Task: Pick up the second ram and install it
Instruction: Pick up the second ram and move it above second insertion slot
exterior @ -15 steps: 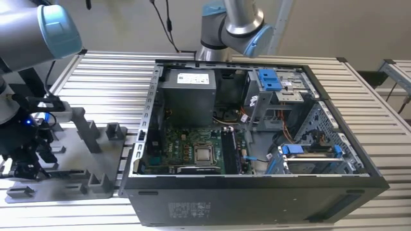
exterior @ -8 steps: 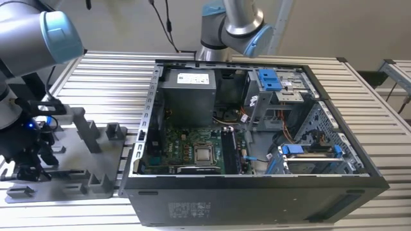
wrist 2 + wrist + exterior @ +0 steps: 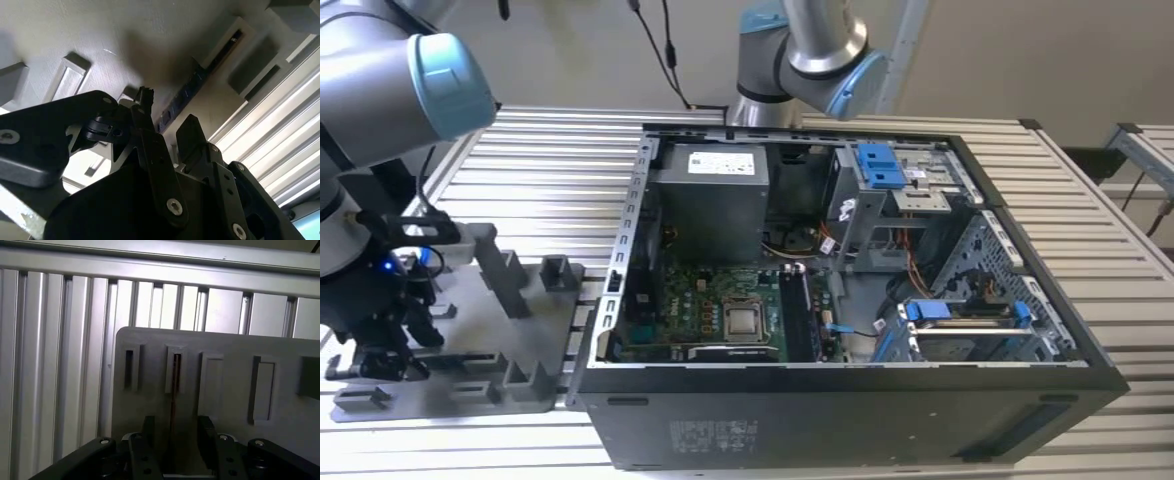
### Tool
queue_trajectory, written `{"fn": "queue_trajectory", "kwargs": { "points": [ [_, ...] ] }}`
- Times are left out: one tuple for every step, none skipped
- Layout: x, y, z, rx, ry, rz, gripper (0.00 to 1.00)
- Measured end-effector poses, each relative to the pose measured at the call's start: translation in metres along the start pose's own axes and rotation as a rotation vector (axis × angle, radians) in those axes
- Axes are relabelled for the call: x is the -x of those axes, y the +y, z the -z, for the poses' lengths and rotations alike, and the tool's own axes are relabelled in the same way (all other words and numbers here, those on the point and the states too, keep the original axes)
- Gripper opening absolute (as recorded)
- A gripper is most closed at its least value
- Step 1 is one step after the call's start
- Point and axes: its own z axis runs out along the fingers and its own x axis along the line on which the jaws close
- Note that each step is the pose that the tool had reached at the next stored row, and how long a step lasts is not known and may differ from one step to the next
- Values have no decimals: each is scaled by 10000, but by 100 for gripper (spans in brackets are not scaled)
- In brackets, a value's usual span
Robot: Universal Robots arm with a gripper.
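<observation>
Two fingers of the gripper are standing apart, one on each side of the second ram. The ram is sitting on edge in a narrow slot of the grey holder plate.

First wrist view: a dark gap is showing between each finger and the stick, so the claw is reading as open. It is straddling the stick, not clamping it.

Second wrist view: the stick is running as a dark strip away from the fingertips, between raised blocks of the plate.

Exterior view: the gripper is hanging low over the plate at the exterior view's left, on the slatted metal table. It is well apart from the open computer case, which is lying on its side with the motherboard facing up.
</observation>
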Motion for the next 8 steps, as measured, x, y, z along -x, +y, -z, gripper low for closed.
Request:
{"fn": "queue_trajectory", "kwargs": {
  "points": [
    [0, 0, 0, -11, 0, 8, 48],
    [0, 0, -1, -14, -1, 9, 48],
    [0, 0, -1, -17, -2, 9, 48],
    [0, 0, -2, -20, -2, 10, 48],
    [0, 0, -2, -22, -2, 10, 48],
    [0, -1, -3, -24, -3, 10, 48],
    [0, -1, -3, -27, -3, 10, 48],
    [0, -1, -3, -29, -3, 10, 45]
  ]
}}
